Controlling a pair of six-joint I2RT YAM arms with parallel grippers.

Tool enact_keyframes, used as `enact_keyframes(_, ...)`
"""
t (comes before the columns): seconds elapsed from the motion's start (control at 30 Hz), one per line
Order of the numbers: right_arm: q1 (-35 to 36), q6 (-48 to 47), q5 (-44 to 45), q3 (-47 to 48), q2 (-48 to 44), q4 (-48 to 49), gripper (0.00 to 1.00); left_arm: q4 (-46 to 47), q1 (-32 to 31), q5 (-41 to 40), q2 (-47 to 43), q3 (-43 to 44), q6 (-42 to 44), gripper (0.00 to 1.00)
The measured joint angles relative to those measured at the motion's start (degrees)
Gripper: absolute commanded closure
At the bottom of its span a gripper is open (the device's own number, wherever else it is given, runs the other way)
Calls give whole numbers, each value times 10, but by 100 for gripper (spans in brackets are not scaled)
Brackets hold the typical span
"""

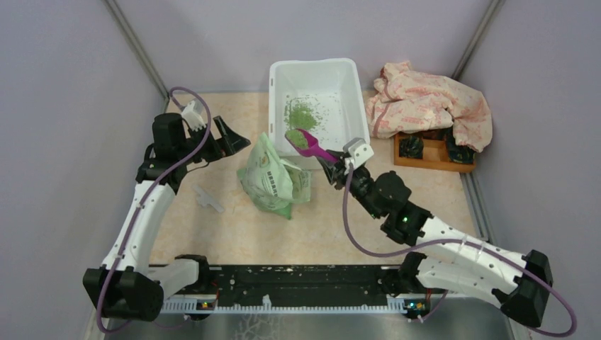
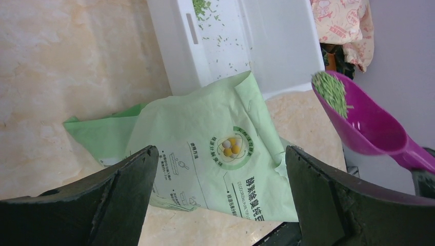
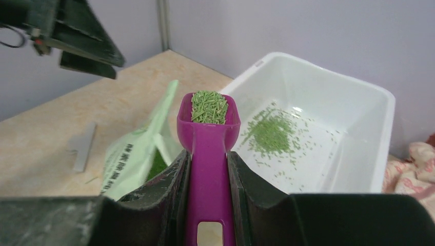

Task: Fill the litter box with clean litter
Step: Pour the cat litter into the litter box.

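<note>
Litter box (image 1: 312, 65) holds some clean litter (image 1: 303, 113); scoop (image 1: 319, 151) holds more.

Overhead looks down — close wrist views share litter box (image 1: 312, 64).

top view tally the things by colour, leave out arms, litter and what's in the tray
white: 1 (litter box)
pale grey: 1 (small flat piece)
green: 1 (bag)
magenta: 1 (scoop)
pink and cream: 1 (cloth)
wood: 1 (tray)
total: 6
</note>
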Motion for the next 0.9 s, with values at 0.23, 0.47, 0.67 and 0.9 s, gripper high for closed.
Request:
enact_keyframes(0.23, -117, 20, -6, 43, 95, -8, 100, 3, 0, 7, -4, -14, -2, 1)
enact_keyframes(0.47, -191, 40, -35, 212, 260, -103, 100, 6, 0, 11, -9, -20, -2, 1)
enact_keyframes(0.67, -246, 52, -57, 478, 460, -313, 100, 6, 2, 15, -11, -21, -1, 1)
enact_keyframes(0.9, -257, 49, -51, 699, 605, -507, 100, 7, 5, 20, -11, -24, -1, 1)
